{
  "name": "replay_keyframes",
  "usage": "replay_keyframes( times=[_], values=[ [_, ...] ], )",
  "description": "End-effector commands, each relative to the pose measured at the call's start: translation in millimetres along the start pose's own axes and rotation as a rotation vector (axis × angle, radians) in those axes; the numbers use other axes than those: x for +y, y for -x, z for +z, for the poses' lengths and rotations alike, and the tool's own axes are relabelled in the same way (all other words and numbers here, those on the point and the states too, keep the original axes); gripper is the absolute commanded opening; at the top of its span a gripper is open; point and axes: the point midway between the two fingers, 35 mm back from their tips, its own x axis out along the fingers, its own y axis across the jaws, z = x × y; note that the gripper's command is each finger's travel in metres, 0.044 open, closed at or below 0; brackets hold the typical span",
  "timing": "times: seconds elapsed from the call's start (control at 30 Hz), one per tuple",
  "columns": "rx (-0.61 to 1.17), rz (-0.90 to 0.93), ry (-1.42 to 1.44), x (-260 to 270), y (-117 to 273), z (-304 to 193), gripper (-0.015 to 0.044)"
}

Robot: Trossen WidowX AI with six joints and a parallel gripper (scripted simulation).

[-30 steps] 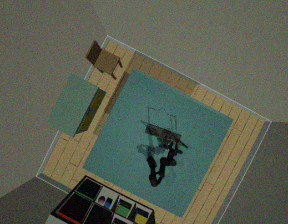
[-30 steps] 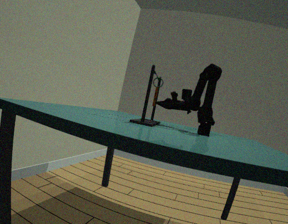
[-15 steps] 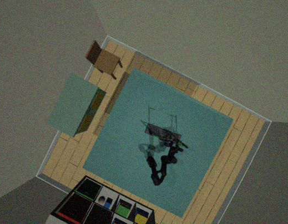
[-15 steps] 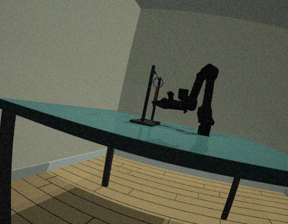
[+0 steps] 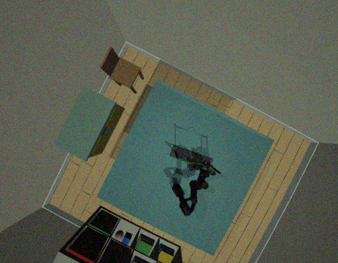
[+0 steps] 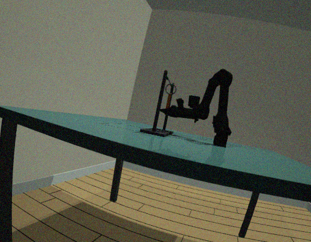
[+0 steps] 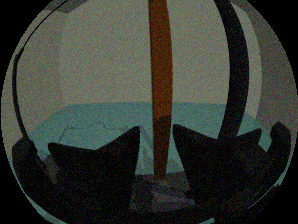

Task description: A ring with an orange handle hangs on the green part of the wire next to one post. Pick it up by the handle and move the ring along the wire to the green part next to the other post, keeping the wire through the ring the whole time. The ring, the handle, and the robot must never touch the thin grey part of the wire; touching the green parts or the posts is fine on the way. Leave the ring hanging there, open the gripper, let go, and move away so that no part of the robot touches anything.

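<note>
The orange handle [image 6: 169, 100] [image 7: 161, 65] hangs upright from the ring [image 6: 166, 88], near the right post [image 7: 239, 65] of the wrist view. The ring is outside the wrist view; whether it touches the wire is too small to tell. My gripper [image 6: 165, 111] [image 7: 156, 129] is partly open. Its fingertips stand on either side of the handle's lower part, with a gap visible on both sides. The left post [image 7: 18, 100] stands farther off. The wire [image 7: 44, 20] runs up from it and leaves the wrist view at the top. A green part [image 5: 182, 159] of the wire shows in the overhead view.
The posts stand on a dark base [image 5: 177, 152] [image 6: 147, 130] on the teal table [image 5: 140, 169] [image 6: 84, 127]. The right post is close beside my right finger in the wrist view. A chair [image 5: 127, 69] and shelves of bins [image 5: 104, 242] stand away from the table.
</note>
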Motion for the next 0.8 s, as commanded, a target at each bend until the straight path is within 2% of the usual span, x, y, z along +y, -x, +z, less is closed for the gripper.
replay_keyframes(
  times=[0.0,0.7,0.77],
  values=[
    [0.003,-0.003,-0.009,-0.3,-3.6,-1.7,0.0160],
    [0.003,-0.003,-0.009,-0.3,-3.6,-1.7,0.0160],
    [0.003,0.000,-0.003,0.3,-3.4,-1.7,0.0108]
  ],
)
